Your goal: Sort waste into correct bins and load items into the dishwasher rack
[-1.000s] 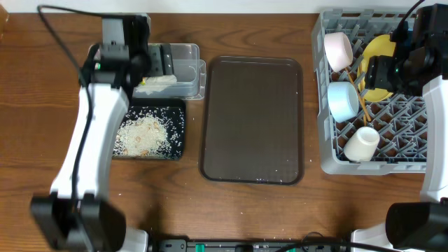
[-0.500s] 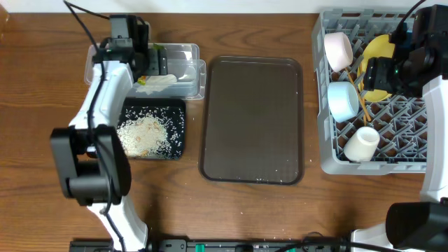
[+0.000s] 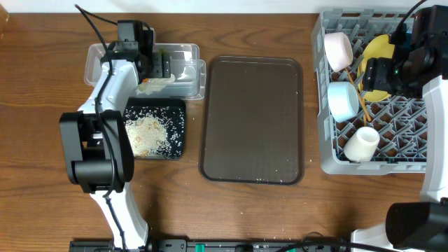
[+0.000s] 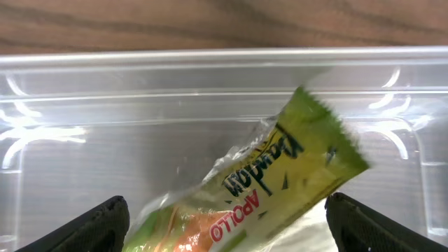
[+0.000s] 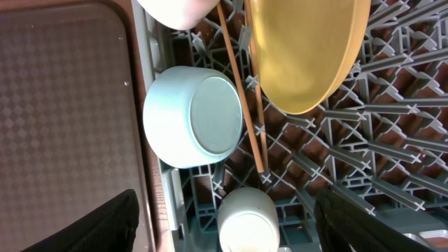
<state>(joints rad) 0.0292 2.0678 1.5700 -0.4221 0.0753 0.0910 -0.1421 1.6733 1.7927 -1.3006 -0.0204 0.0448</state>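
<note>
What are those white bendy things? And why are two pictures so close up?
The white bendy things are two robot arms at a table. One picture comes from a camera high above; the other two come from little cameras on the arms' wrists, so they look close up. The dark shapes in their bottom corners are the arms' fingers. The left gripper is open over a clear tub with a green-and-yellow wrapper in it. Beside the tub, a black tray holds rice grains, and a brown tray sits in the middle. The right gripper is open over a grey rack holding a yellow plate, blue bowl, pink bowl, white cup and chopsticks. Neither gripper holds anything.
</note>
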